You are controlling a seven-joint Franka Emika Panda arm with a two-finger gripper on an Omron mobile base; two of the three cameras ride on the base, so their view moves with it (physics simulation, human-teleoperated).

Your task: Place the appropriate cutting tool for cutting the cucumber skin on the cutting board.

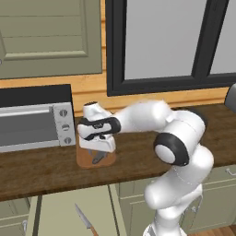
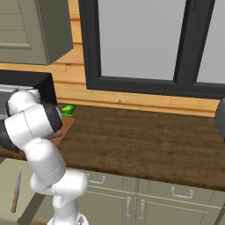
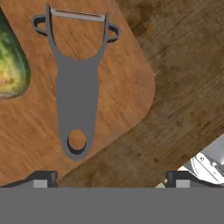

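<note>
Peeler [image 3: 78,94] flat on board [image 3: 127,87], ahead of open hand's [image 3: 111,178] fingertips.

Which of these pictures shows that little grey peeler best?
The hand view: the peeler lies flat on the cutting board, whole and close. The left base view shows it small under the gripper; in the right base view, barely a sliver.

A home kitchen: a dark wooden countertop [image 1: 46,168] carries a toaster oven [image 1: 37,117], with olive cabinets [image 2: 132,202] beneath it and a dark-framed window [image 2: 145,44] behind.
</note>
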